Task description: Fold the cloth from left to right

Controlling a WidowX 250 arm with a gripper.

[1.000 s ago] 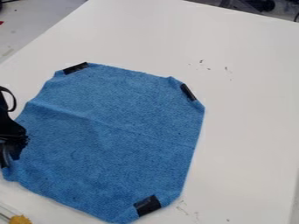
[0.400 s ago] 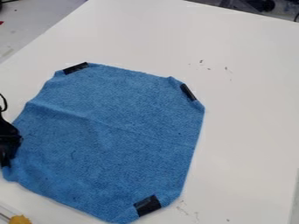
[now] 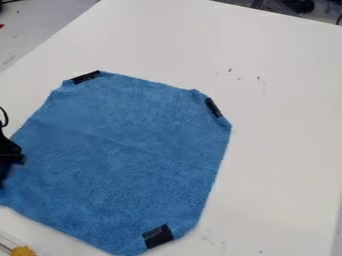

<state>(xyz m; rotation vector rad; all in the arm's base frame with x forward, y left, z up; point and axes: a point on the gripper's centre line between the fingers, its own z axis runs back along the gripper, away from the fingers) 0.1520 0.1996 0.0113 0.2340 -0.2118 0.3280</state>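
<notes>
The gripper [image 3: 7, 167] is at the left edge of the camera view, partly cut off, shut on the left corner of the blue cloth [image 3: 127, 150]. The cloth lies spread and unfolded on the white table, with a faint crease slanting across its middle. Strips of black tape mark its upper left, upper right and bottom corners. The gripper covers part of the cloth's left corner, and the outermost bit there lies past the view's edge.
The white tabletop [image 3: 280, 150] extends beyond the cloth at the top and right, with small dark marks on it. A yellow object [image 3: 23, 251] sits at the bottom left corner. Dark items stand behind the table's far edge.
The gripper has shifted left, toward the view's edge. The cloth's left corner has gone with it, the bottom corner has slid left, and the crease has flattened.
</notes>
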